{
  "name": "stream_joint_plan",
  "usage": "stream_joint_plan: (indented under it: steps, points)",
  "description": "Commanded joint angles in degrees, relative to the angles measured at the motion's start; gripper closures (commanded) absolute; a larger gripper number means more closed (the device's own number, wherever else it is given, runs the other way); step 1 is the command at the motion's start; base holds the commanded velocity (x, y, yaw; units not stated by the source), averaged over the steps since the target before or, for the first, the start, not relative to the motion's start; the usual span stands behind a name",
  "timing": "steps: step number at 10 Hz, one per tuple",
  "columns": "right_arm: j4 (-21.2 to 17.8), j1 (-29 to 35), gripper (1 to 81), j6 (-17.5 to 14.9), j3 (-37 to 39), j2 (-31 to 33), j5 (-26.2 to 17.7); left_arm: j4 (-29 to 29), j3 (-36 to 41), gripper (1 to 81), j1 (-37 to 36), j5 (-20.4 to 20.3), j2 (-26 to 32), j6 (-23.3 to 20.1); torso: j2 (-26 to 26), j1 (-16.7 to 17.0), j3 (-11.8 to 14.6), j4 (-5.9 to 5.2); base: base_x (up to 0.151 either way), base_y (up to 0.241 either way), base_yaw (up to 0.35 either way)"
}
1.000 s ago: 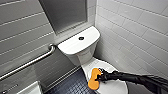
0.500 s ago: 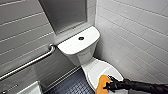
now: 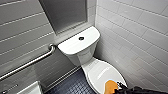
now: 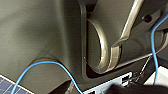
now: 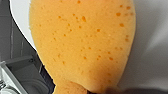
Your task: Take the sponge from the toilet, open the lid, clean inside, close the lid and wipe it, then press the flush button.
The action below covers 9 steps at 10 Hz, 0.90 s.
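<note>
From high above, the head camera looks down on the white glossy ceramic toilet (image 3: 88, 60), and the right wrist camera, very near its lid (image 5: 152, 37), shares with it the orange porous sponge (image 5: 82, 42).

No readable text anywhere tbh, just a faint grey mark on the toilet lid (image 3: 101, 75), too blurry.

Wears a dark grey plate (image 4: 42, 32) around a curved silvery bar (image 4: 115, 53), trails thin blue cables (image 4: 47, 62), carries one small black round fitting (image 4: 147, 18), and shows a black arm (image 3: 143, 90).
</note>
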<state>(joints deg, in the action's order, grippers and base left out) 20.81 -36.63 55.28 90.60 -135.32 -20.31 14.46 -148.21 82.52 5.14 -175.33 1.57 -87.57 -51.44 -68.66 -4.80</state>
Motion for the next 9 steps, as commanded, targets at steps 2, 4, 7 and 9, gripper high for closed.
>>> stream_joint_plan:
  steps: [2, 4, 7, 9]
  points:
    - [1.51, -6.3, 81.1, 0.88, -3.95, 11.36, 6.25, 0.4, 0.29, 1.0, 1.47, 5.14, -0.2, -0.17, 0.0, 0.0, 0.0, 0.0, 0.0, 0.0, 0.0]
    - [1.51, -12.36, 81.1, 0.79, -3.86, 16.54, 12.75, 0.4, 0.29, 1.0, 1.55, 5.14, -0.21, -0.17, 0.0, 0.0, 0.0, 0.0, 0.0, 0.0, 0.0]
    - [1.51, -23.87, 81.1, 0.35, -1.84, 21.11, 20.92, 1.27, 0.38, 1.0, 1.47, 5.75, 0.15, -0.25, 0.0, 0.0, 0.0, 0.0, 0.0, 0.0, 0.0]
    - [2.31, -33.26, 81.1, -0.44, 3.78, 18.74, 25.67, 2.07, 0.91, 1.0, 1.64, 5.58, 0.94, -0.25, 0.0, 0.0, 0.0, 0.0, 0.0, 0.0, 0.0]
